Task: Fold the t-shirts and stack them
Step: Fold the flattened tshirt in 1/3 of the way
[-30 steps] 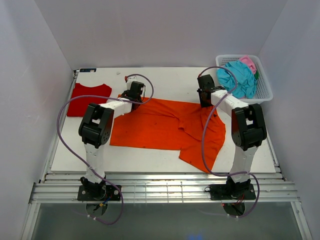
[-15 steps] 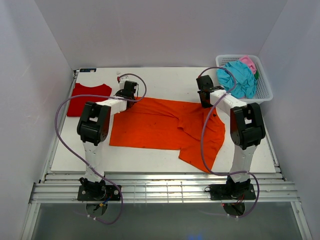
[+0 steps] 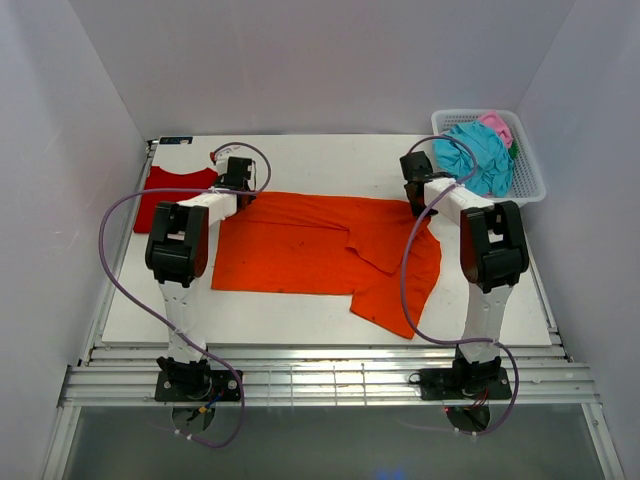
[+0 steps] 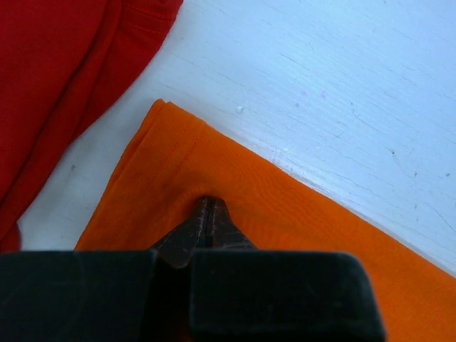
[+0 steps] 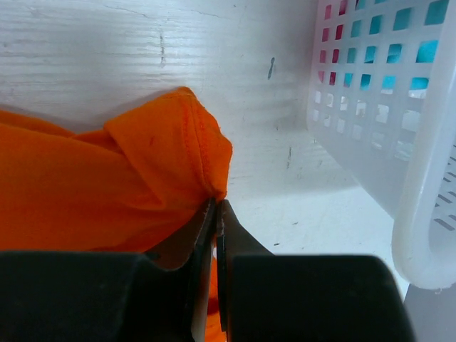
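Note:
The bright orange t-shirt point(image 3: 300, 245) lies spread across the middle of the table, with one part hanging toward the front right. My left gripper point(image 3: 238, 186) is shut on its far left corner point(image 4: 185, 171), close beside the deep red t-shirt point(image 3: 172, 190), which lies folded at the far left and also shows in the left wrist view point(image 4: 57, 85). My right gripper point(image 3: 420, 200) is shut on the orange shirt's far right corner point(image 5: 164, 149), near the basket. Teal point(image 3: 475, 155) and pink point(image 3: 497, 125) shirts lie in the basket.
The white plastic lattice basket point(image 3: 528, 185) stands at the far right corner; its wall point(image 5: 385, 121) is close to my right gripper. White walls enclose the table on three sides. A metal rail runs along the near edge point(image 3: 320, 375).
The left gripper moved further left and the right one slightly right, pulling the orange shirt's far edge straighter and its left corner next to the red shirt.

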You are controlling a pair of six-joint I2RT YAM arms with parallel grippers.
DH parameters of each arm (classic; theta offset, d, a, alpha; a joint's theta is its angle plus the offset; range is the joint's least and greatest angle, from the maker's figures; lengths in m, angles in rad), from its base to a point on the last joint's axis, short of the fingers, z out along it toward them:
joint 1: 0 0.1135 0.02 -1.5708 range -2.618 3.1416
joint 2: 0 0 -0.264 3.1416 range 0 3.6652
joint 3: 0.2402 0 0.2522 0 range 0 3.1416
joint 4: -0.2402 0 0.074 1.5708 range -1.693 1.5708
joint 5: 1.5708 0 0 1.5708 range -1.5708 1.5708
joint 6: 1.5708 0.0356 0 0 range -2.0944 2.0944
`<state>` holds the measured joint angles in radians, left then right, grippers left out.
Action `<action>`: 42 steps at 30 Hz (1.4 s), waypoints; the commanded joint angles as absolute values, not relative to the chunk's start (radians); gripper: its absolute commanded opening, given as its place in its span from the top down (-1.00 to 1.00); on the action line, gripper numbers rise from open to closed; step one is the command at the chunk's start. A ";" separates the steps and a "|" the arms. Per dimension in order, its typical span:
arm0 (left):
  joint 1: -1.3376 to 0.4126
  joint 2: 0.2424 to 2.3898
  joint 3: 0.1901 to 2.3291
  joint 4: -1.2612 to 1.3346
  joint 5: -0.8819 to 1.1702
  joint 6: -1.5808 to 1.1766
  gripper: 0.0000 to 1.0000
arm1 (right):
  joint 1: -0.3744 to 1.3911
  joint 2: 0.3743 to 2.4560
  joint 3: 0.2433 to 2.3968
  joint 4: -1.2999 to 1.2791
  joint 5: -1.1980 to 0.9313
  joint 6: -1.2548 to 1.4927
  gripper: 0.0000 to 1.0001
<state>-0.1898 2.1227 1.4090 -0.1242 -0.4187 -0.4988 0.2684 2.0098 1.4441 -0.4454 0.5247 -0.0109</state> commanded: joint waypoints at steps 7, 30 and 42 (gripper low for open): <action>-0.160 2.154 1.424 -0.178 -0.410 -0.515 1.00 | 0.232 2.049 1.506 -0.446 0.569 -0.025 0.85; -0.153 2.106 1.401 -0.169 -0.377 -0.538 1.00 | 0.227 1.888 1.512 -0.296 0.416 -0.026 0.39; -0.155 2.132 1.411 -0.169 -0.376 -0.531 1.00 | 0.216 2.063 1.692 -0.377 0.256 -0.017 0.39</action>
